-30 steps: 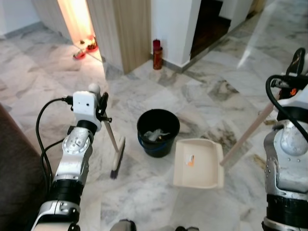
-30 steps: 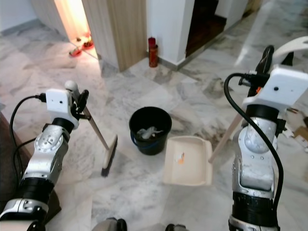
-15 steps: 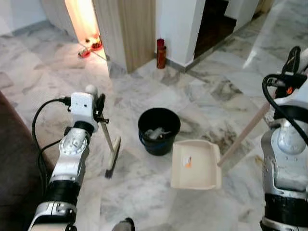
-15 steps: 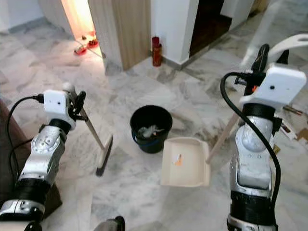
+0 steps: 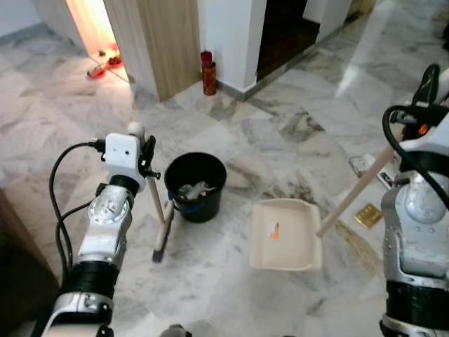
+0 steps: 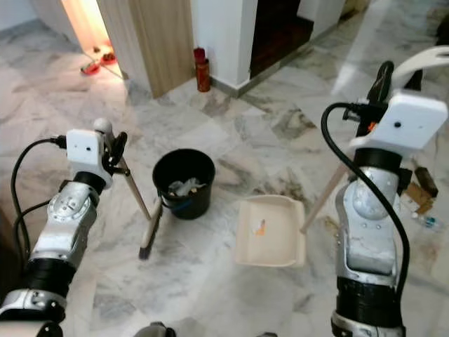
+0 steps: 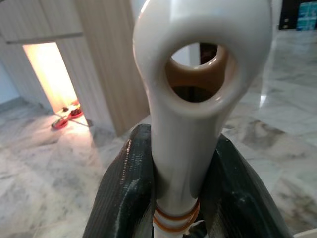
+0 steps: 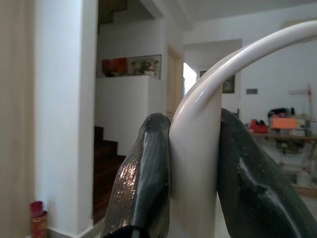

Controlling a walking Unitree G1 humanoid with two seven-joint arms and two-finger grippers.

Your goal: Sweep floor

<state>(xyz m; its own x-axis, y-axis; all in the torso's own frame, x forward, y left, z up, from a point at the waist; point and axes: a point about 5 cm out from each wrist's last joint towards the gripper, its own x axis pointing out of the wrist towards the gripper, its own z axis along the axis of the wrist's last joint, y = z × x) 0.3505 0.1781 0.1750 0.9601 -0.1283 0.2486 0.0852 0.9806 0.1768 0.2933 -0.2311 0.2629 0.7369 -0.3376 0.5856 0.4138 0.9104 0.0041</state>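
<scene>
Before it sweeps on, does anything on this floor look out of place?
Yes: small litter lies on the marble to the robot's right, beyond the dustpan. An orange scrap sits in the pan, not yet tipped into the black bucket.

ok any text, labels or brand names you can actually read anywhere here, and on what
None is readable.
Red canister by the wall: any label is too small to read.
Dustpan: an orange mark, too blurred to tell whether it is print.
Flat items on the floor by the right arm: too small to read.
</scene>
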